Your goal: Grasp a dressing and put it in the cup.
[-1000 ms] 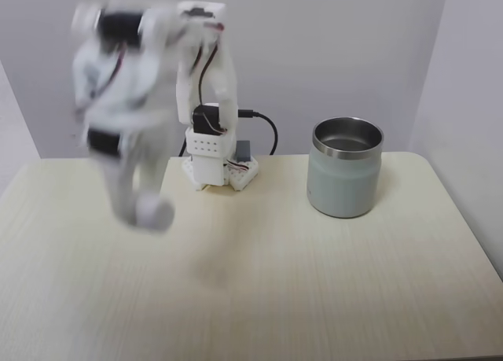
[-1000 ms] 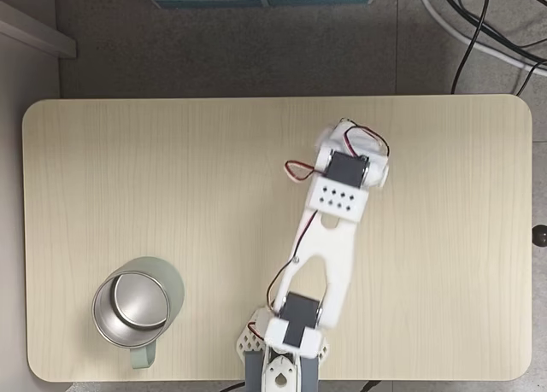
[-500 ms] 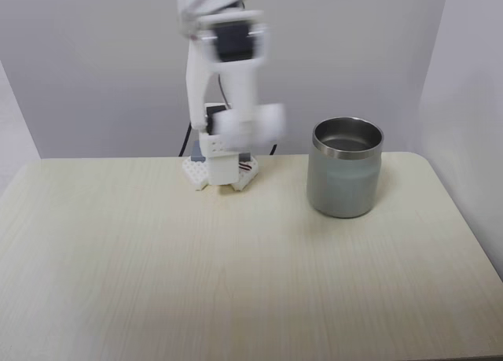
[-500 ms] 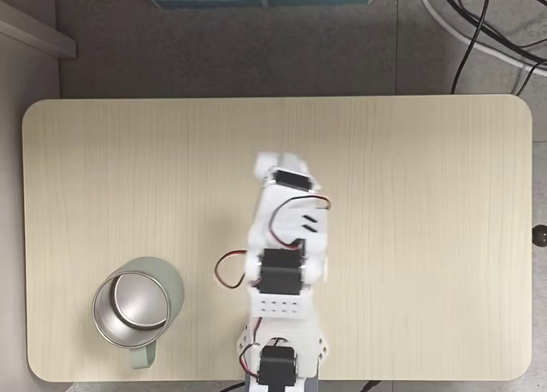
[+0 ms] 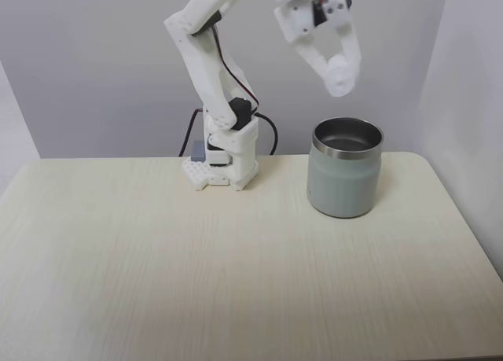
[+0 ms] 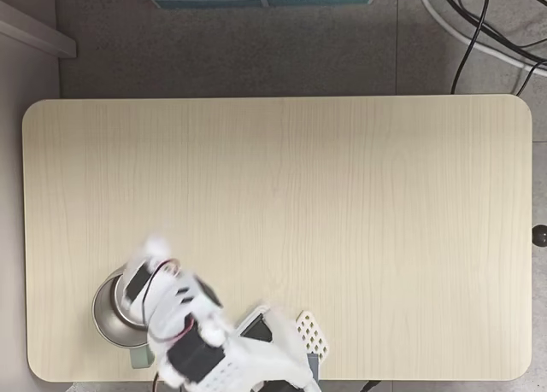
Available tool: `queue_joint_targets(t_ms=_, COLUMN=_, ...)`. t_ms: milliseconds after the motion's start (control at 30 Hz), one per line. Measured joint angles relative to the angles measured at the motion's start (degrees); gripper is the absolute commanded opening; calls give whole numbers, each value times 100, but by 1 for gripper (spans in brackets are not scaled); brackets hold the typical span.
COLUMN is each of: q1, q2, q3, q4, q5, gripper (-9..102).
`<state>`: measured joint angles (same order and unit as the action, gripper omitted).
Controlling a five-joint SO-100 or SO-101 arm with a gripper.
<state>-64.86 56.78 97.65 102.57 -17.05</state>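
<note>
Both fixed views place the gripper (image 5: 340, 76) high over the cup (image 5: 345, 180), well clear of the tabletop. From the side-on fixed view the arm (image 5: 206, 54) rises from its base (image 5: 222, 160) at the back edge of the table (image 5: 196, 267), bends over at the top of the frame and sends the gripper slanting down and to the right. Between the two white fingers sits a rounded white lump — the dressing (image 5: 341, 74) — pinched at the fingertips and hanging directly above the cup's shiny steel rim, with a clear gap of air between the two. The cup stands upright on the right side of the table in this view, its pale grey-green body untouched by the arm.

From the fixed view looking straight down, the gripper (image 6: 149, 254) is motion-blurred and overlaps the cup (image 6: 107, 311) near the lower left corner of the table (image 6: 273, 178); the steel interior shows to the left of the wrist. The dressing cannot be told apart from the white fingers in that blur. Black cables (image 6: 479, 25) lie on the floor past the table's far edge.
</note>
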Motion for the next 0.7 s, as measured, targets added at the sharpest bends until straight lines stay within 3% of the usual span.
queue_joint_targets(t_ms=600, q1=-668, q2=-448, q3=-2540, q4=-1002, q5=-334, gripper=1)
queue_joint_targets(t_ms=700, q1=-756, q2=-554, q3=-2566, q4=-1046, q5=-352, gripper=9)
